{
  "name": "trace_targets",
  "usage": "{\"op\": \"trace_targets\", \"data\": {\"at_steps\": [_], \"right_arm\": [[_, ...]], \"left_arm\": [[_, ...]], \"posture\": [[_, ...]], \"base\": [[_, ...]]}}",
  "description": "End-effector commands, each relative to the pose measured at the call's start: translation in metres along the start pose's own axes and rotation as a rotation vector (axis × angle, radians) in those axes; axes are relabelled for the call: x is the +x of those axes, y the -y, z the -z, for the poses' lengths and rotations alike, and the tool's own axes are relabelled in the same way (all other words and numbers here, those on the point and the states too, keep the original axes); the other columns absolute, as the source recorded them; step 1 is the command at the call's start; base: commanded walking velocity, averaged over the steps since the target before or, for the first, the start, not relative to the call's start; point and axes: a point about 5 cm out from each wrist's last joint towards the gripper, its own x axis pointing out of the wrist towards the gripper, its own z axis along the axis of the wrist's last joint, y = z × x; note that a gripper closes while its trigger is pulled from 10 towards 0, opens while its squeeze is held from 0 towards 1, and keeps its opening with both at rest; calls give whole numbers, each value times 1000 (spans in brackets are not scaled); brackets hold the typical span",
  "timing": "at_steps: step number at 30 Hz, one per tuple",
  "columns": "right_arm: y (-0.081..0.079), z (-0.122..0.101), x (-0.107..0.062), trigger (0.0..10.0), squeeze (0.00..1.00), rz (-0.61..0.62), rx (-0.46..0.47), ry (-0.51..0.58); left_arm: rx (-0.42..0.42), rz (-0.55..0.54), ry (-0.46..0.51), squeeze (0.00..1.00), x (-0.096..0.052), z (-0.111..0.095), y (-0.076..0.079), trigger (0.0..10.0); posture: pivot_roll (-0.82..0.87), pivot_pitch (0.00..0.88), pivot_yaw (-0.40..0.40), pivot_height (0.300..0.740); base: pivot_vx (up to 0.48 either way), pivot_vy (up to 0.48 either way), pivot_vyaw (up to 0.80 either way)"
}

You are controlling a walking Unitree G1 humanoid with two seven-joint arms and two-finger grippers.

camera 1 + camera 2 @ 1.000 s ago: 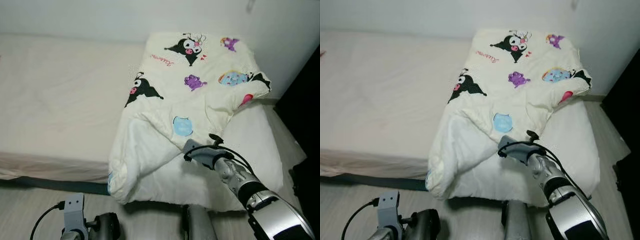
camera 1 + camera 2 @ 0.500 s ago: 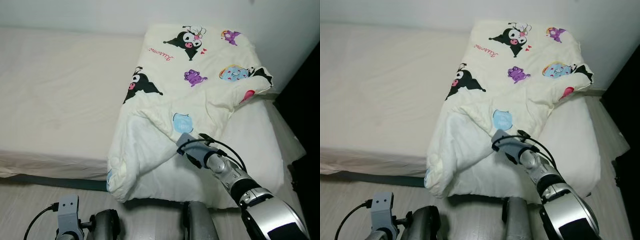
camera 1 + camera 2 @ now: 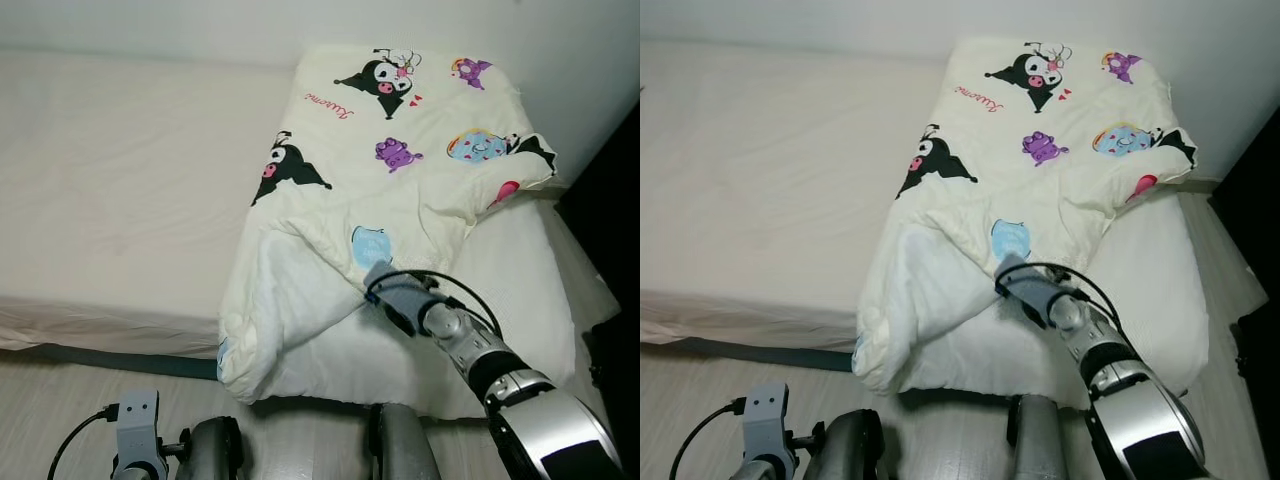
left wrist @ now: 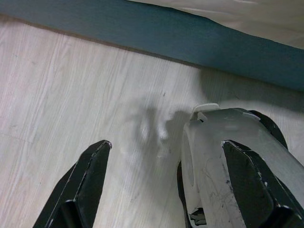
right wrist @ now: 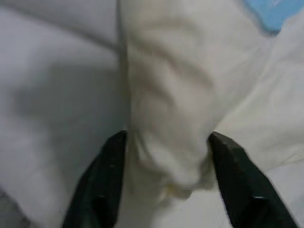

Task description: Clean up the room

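A cream quilt printed with cartoon figures lies bunched on the right end of the bed, one corner hanging over the front edge. My right gripper reaches into the quilt's front fold, just below a blue patch. In the right wrist view its black fingers sit on both sides of a thick roll of quilt, shut on it. My left gripper hangs idle over the wooden floor, fingers wide apart and open.
The bed has a teal base strip and stands against a white wall. Dark furniture stands at the right, with a narrow gap of floor beside the bed. Wooden floor lies in front, and my own legs stand at the bed's edge.
The right gripper has pushed a little further into the quilt's fold. The view itself has shifted slightly. The left arm hangs as before.
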Motion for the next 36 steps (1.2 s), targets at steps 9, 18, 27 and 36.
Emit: {"op": "trace_targets", "data": {"at_steps": [9,18,27,36], "right_arm": [[11,4,-2,0,0,62,-8,-9],[41,1,-7,0,0,169,-55,-21],[86,20,-25,0,0,-69,-302,-326],[113,18,-69,0,0,-384,-445,-357]], "left_arm": [[13,3,-98,0,-9,24,-4,10000],[14,21,-105,0,-7,24,4,10000],[23,44,-134,0,-5,26,15,10000],[25,62,-188,0,-8,38,29,10000]], "posture": [[-34,268,-31,590],[-56,256,-40,590],[-95,224,-60,590],[-183,203,-120,590]], "base": [[0,0,0],[0,0,0],[0,0,0],[0,0,0]]}}
